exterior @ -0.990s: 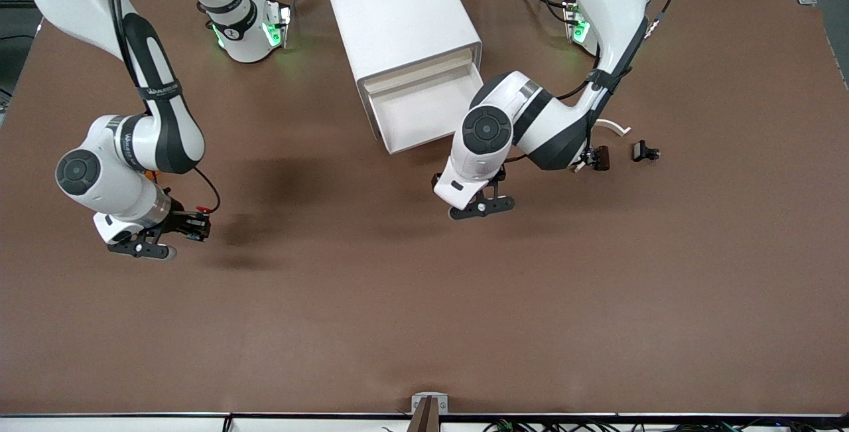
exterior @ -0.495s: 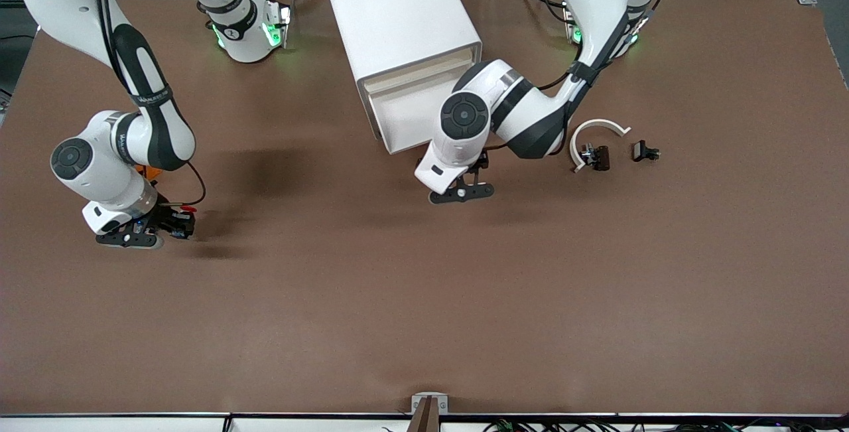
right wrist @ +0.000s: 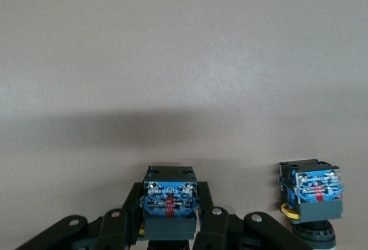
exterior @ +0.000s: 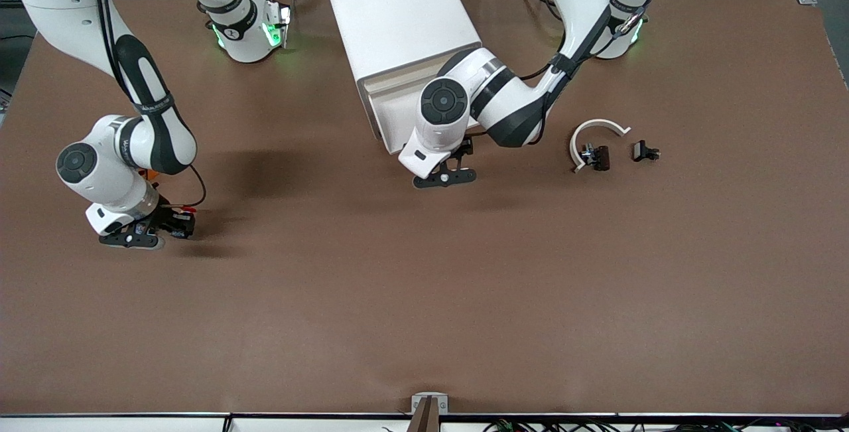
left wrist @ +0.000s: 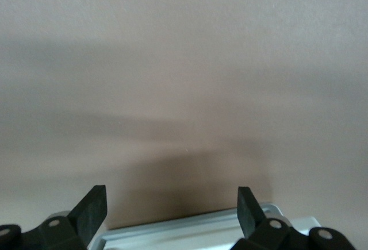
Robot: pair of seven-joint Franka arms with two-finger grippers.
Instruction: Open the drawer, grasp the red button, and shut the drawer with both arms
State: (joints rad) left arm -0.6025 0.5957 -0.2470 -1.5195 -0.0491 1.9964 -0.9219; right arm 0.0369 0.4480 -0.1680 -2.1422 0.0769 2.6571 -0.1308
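Moving in over the open white drawer [exterior: 404,110]'s front: left hand [exterior: 444,178], released, ready to push. Right hand [exterior: 136,239], lowered toward the tabletop [exterior: 464,299], grasping the red-capped black-and-blue button [right wrist: 169,201].

Your widest free counter [exterior: 424,299] lies at six o'clock of the open drawer [exterior: 398,113]; the left pincer [exterior: 446,176] crowds the drawer's front edge.

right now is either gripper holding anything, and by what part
Right gripper holds the button by the sides of its body. Left gripper is open and holds nothing.
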